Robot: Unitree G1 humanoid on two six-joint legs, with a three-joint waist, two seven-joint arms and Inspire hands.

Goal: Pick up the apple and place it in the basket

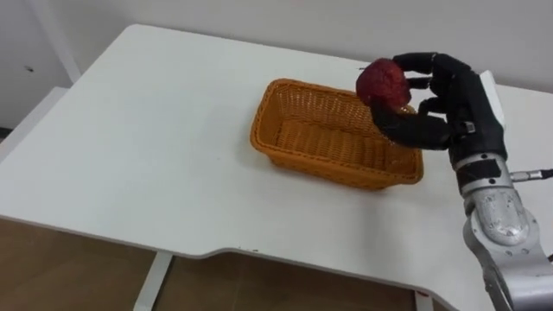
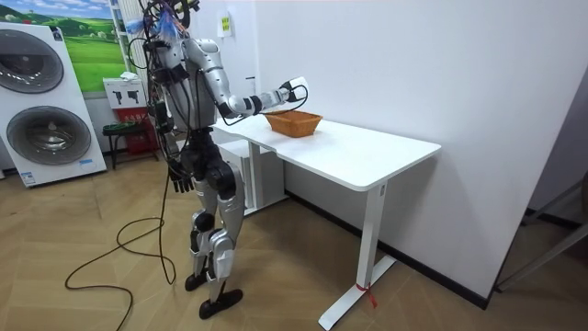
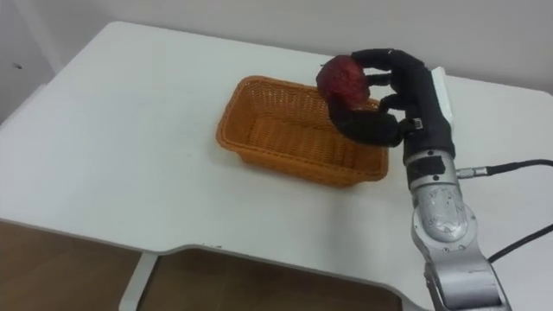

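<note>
The white worktop (image 1: 130, 147) carries an orange wicker basket (image 1: 328, 168) that sits nearer its far edge than its near one, toward the right side. The robot stands at the worktop's long front side with its right hand (image 1: 441, 95) raised over the basket's right end, fingers and thumb curled round the dark red apple (image 1: 383, 84) and holding it above the rim. Its left hand (image 2: 181, 176) hangs at its side, and that one is spread.
</note>
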